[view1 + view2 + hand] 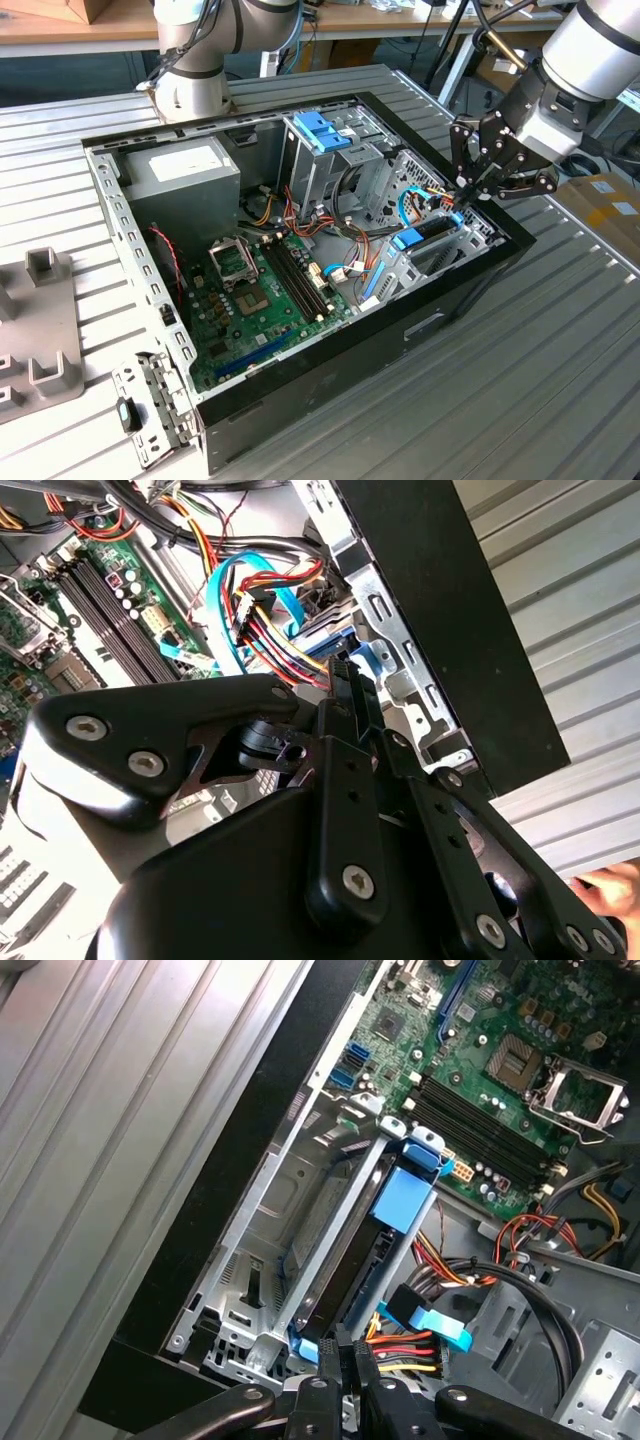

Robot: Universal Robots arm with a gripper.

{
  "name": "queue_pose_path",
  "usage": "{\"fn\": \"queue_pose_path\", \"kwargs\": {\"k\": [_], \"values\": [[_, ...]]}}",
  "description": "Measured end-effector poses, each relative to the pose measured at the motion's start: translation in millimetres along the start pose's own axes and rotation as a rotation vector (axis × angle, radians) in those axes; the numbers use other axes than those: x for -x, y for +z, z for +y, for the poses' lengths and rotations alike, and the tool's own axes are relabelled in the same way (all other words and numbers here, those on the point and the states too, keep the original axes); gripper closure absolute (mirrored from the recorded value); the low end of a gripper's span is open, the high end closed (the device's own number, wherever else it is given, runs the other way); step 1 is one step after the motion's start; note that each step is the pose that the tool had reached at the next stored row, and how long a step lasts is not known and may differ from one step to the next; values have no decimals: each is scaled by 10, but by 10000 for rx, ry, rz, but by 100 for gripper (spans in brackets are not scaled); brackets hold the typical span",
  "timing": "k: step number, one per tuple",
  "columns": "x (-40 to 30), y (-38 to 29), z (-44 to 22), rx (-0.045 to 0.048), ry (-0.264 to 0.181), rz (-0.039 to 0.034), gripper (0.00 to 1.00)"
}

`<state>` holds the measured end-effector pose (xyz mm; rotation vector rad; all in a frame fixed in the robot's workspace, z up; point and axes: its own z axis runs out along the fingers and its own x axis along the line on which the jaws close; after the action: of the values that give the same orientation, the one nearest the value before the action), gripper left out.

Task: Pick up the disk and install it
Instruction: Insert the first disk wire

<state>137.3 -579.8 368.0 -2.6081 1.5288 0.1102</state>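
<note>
**My claw at the drive bay, on the end of the disk**

The largest thing before me is the open computer case [330,380], lying on its side on the ridged metal table [560,350]. In the exterior view I see the whole of it: the green motherboard [260,300] on the floor of the case, the grey power supply box [185,175] at the far corner, and a blue latch [320,130] on top of the tall cage at the back. My arm comes in from the exterior view's right.

The first wrist view looks down into the silver drive bay [270,1260] against the case's black wall. The disk [350,1260] stands on edge in that bay, its dark body down in the slot and its blue frame tab [405,1195] at the end toward the motherboard. In the exterior view it shows as a blue-ended strip [425,235] in the near bay.

My claw [345,1355] sits at the disk's other end, fingers drawn close together on its edge by a small blue corner piece; I take it as clenched on the disk.

The second wrist view gives me my own black linkage, the red, yellow and black power wires [265,630] with blue data cables [225,590], and a fingertip of a person [610,890] at the corner.
</note>
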Motion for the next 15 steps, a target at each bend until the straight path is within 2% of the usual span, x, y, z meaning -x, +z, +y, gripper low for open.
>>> {"fn": "queue_pose_path", "kwargs": {"k": [15], "values": [[0,0,0,-38,310,20,83]]}}
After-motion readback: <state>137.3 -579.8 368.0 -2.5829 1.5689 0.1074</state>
